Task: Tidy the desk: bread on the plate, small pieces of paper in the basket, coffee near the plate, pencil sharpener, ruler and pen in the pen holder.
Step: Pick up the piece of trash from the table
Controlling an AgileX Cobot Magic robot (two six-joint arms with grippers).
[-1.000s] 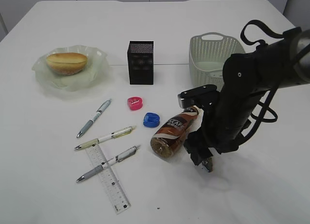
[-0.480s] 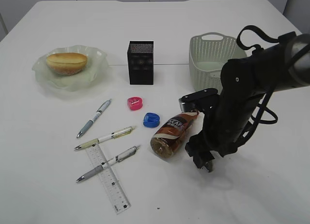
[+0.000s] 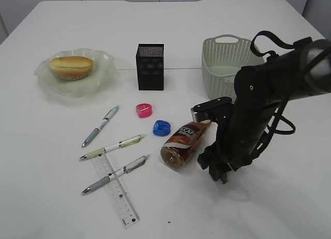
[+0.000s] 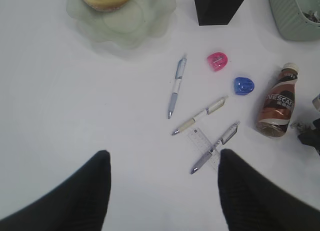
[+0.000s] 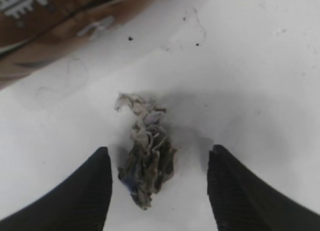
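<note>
1. Crumpled paper scrap [image 5: 145, 166] lies on the worktop [image 3: 269, 208] beside the coffee bottle [image 3: 185, 140], long axis running away from the wrist camera.
2. Right claw [image 5: 156, 188] straddles it, jaws apart, not touching.
3. Left claw [image 4: 162, 191] hangs wide, empty.

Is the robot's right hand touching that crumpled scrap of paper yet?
Apart. The right wrist view shows the crumpled paper lying between the right hand's fingers, with bare table visible on both sides.

Bright, even light; soft shadows on the white table [image 3: 46, 197]; right wrist view slightly blurred.
</note>
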